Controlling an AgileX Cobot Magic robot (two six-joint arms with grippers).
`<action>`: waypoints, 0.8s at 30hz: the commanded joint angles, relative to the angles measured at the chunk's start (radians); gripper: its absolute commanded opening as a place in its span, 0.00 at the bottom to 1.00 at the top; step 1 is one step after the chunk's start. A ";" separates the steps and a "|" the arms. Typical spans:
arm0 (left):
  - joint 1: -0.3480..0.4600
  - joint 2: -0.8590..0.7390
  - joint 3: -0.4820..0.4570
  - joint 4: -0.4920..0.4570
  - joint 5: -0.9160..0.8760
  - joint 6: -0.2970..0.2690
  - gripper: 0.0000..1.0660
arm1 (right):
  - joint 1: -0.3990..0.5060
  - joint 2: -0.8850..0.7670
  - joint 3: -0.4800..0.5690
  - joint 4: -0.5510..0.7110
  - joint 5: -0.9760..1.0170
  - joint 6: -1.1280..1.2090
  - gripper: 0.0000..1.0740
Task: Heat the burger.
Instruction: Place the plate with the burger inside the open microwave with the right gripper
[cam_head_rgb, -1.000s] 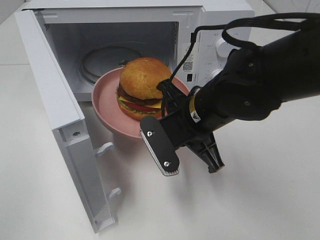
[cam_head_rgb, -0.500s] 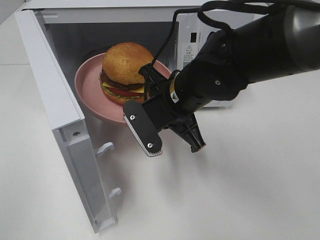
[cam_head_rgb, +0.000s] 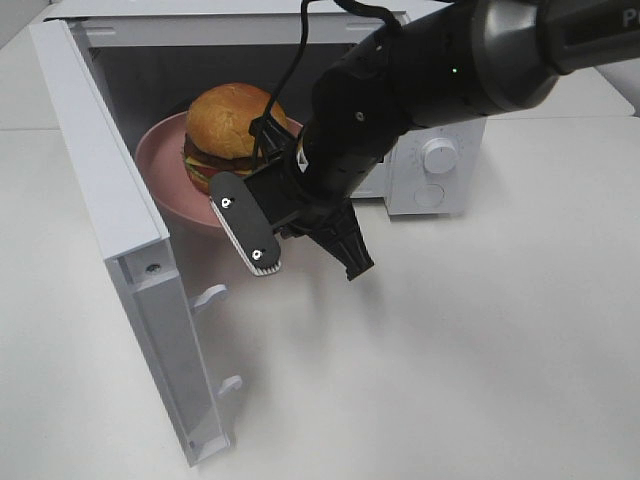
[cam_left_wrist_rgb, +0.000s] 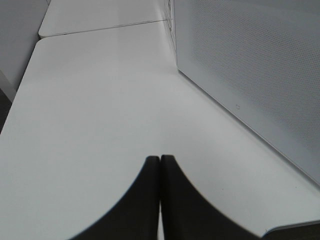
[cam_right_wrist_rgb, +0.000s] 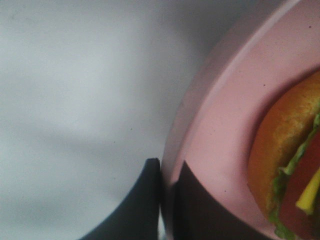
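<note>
The burger (cam_head_rgb: 228, 125) sat on the pink plate (cam_head_rgb: 158, 172) in the mouth of the open microwave (cam_head_rgb: 440, 165), upper left of the high view. The right gripper (cam_right_wrist_rgb: 168, 172) pinched the plate's rim; the plate possibly hung clear of the oven floor. The left gripper (cam_left_wrist_rgb: 160, 161) had its jaws pressed together, empty.

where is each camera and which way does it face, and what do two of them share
Exterior high: up above the front of the table, looking down at the open microwave and the burger on the pink plate; the right arm shows.
Left wrist: behind the left gripper, which is shut, looking along the table at a white perforated panel.
Right wrist: behind the right gripper, close on the pink plate's rim, which it clamps.
Shared: exterior high and right wrist both show plate and burger.
</note>
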 joint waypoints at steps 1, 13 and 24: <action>0.001 -0.020 0.000 -0.006 -0.014 -0.006 0.00 | -0.003 0.012 -0.057 0.020 -0.008 -0.005 0.00; 0.001 -0.020 0.000 -0.006 -0.014 -0.006 0.00 | -0.054 0.186 -0.338 0.107 0.120 0.130 0.00; 0.001 -0.020 0.000 -0.006 -0.014 -0.006 0.00 | -0.093 0.306 -0.512 0.125 0.205 0.244 0.00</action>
